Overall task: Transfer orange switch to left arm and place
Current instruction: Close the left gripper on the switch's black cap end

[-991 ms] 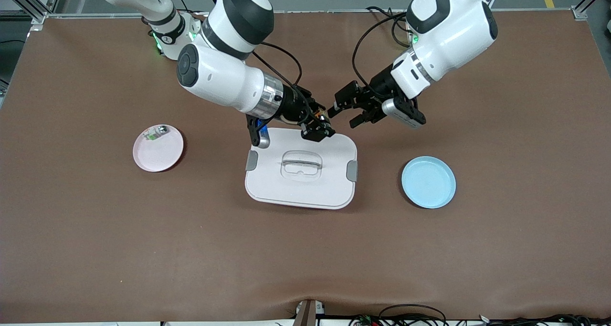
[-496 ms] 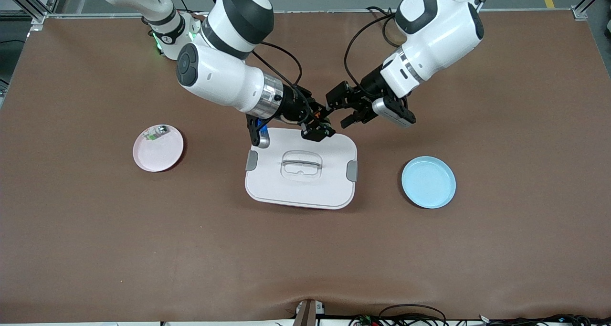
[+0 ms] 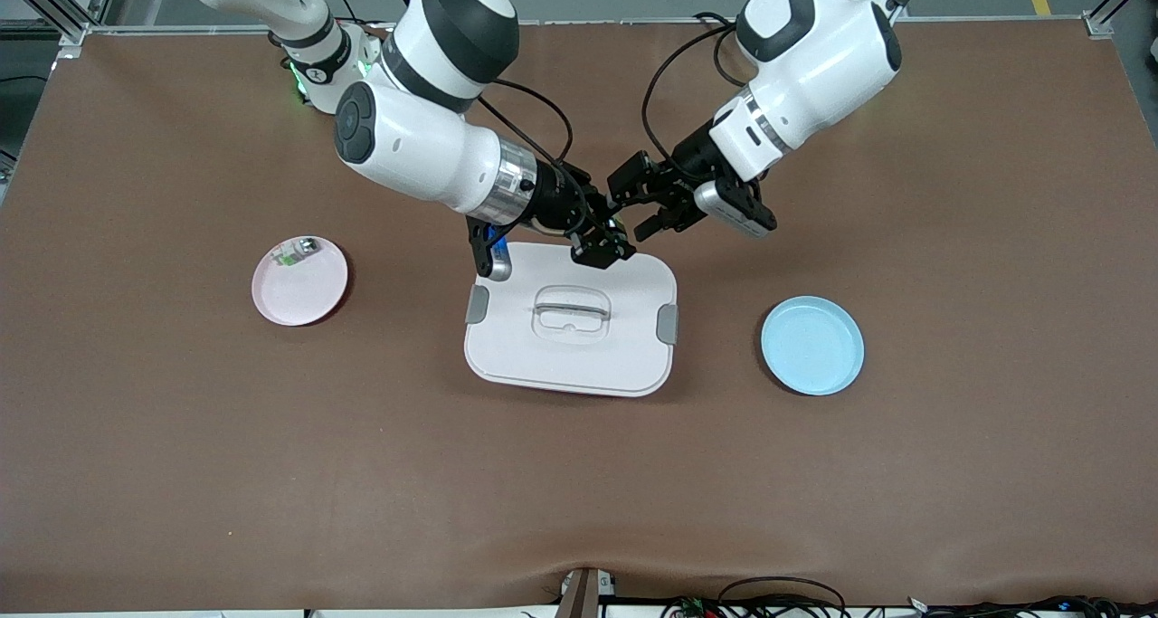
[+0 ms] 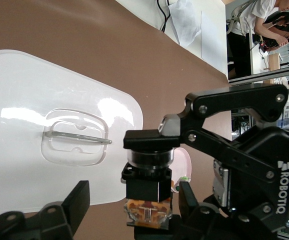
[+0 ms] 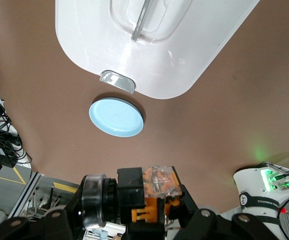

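Observation:
My right gripper (image 3: 604,241) hangs over the edge of the white box (image 3: 570,365) that lies toward the robots' bases. It is shut on the orange switch (image 5: 143,194), a black body with a silvery ring and an orange-and-clear end. My left gripper (image 3: 631,208) has come in from the left arm's end and is open. In the left wrist view its fingers (image 4: 79,200) stand on either side of the switch (image 4: 147,192), with a gap on both sides. The right gripper's black body (image 4: 234,160) fills the space beside it. In the front view the switch is mostly hidden between the two hands.
A pink plate (image 3: 303,292) toward the right arm's end holds a small green-and-clear part (image 3: 295,251). An empty blue plate (image 3: 811,345) lies toward the left arm's end, also seen as the blue plate (image 5: 116,117). The box (image 4: 44,115) has grey side latches (image 3: 667,323).
The left arm has moved toward the right gripper, bringing its open fingers around the switch; they have narrowed a little. The right arm and the switch have stayed put.

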Controlling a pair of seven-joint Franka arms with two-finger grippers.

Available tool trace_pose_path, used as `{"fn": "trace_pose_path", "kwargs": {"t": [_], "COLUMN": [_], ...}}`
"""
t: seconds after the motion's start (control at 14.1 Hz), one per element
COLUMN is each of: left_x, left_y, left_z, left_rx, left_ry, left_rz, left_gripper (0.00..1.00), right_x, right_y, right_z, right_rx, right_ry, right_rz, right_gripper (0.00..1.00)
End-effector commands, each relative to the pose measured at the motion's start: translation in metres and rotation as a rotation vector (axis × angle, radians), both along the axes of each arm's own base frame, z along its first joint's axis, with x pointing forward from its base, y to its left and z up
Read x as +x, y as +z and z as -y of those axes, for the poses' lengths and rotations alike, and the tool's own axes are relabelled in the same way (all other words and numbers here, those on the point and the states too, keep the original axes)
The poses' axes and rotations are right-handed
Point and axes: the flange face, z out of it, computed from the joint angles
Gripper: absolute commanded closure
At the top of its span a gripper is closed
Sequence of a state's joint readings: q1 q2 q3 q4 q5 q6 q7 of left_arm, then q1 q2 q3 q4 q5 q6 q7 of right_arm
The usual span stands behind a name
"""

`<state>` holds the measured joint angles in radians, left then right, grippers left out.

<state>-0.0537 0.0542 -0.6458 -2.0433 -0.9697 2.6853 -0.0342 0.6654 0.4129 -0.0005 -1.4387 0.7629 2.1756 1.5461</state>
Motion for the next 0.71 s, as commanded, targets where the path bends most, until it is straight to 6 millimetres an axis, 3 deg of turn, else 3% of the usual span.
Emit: {"fn": "trace_pose_path", "kwargs": {"t": [0.0,0.21,0.35,0.5,0.57,0.64], "left_x": [0.0027,0.0031,0.0028,0.003,0.0028,0.0033], "left_y": [0.0006,0.0019,0.001,0.0018,0.0026,0.0026], "left_z": [0.0068,0.0129,0.013,0.0131,0.0131,0.0124], "left_rx": [-0.028,-0.039,-0.038,-0.038,-0.038,-0.038], "left_ry": [0.013,0.006,0.006,0.004,0.004,0.006], "left_rz": [0.015,0.014,0.011,0.014,0.015,0.015], "left_gripper": [0.23,0.39,0.61,0.91,1.0,1.0], "right_x": [0.0017,0.0017,0.0019,0.0025,0.0027,0.0025], "right_y": [0.0044,0.0044,0.0033,-0.0001,-0.0012,-0.0001], "right_z": [-0.006,-0.006,-0.0062,-0.0067,-0.0068,-0.0067], "right_rx": [0.018,0.018,0.017,0.014,0.013,0.014], "right_ry": [-0.013,-0.012,-0.012,-0.012,-0.012,-0.012], "right_rz": [-0.009,-0.008,-0.009,-0.013,-0.014,-0.013], "right_gripper": [0.85,0.85,0.85,0.85,0.85,0.85]}}
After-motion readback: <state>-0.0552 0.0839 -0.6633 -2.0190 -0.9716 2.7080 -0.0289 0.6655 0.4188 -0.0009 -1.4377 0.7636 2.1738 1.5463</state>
